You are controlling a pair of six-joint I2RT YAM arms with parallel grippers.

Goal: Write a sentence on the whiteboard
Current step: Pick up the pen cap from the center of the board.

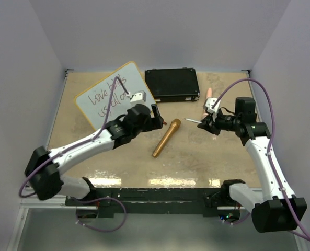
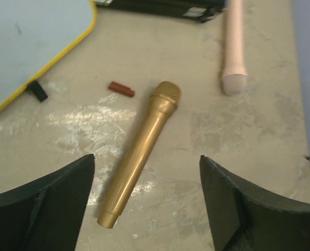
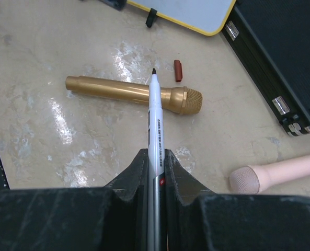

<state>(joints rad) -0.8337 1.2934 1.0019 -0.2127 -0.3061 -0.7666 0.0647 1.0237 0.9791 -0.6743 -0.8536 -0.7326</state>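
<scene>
Whiteboard (image 1: 93,114) at the far left corner of the table (image 1: 196,162), sentence (image 1: 105,96) "love binds us all" in two slanted lines. Left gripper (image 2: 146,159) spread wide above a gold microphone (image 2: 140,151); right gripper (image 3: 155,157) clamped on a marker (image 3: 155,112), barrel print too small to read.

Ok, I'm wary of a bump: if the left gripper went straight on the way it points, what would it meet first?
Probably the gold microphone, framed between the left gripper's open fingers in its wrist view; depth is unclear.
</scene>
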